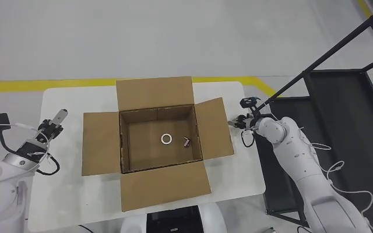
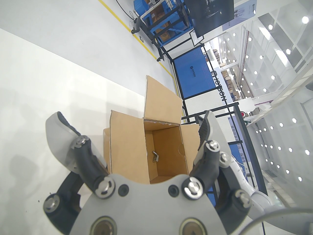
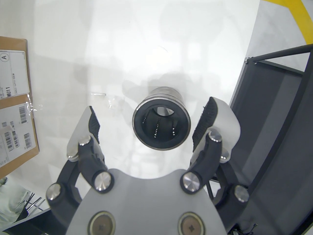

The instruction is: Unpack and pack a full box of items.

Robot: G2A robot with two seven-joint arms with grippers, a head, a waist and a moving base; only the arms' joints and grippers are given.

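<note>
The right tool (image 3: 152, 112) hangs released over the bench (image 3: 137, 37), fingers spread wide. A metal sleeve (image 3: 161, 125) stands on end between them, its dark bore facing up at the wrist. Neither pad (image 3: 204, 121) touches it; there is a gap on each side, a little narrower on one.

Whether the sleeve is being set out or taken up for packing cannot be told. If it is a pick, the tool should centre first so both pads meet the round wall together. It should then come down far enough to grip below the top rim before closing. A smooth cylinder is likely to slip or tip if it is pinched off-centre.

Outside one finger lies a flap of the cardboard box (image 3: 14, 94). Outside the other finger the bench edge falls away to a dark metal rack (image 3: 269, 103), so that side has little room. From above, the right tool (image 1: 240, 122) sits just beside the box's flap (image 1: 217, 128). A carry into the box would have to rise over that flap.

The box holds a pale ring (image 1: 166, 138) and a small metal piece (image 1: 186, 141), with bare floor around them.

The left tool (image 2: 133, 118) is also released and holds nothing. It sits well apart, across the box (image 2: 127, 145), above open bench.
</note>
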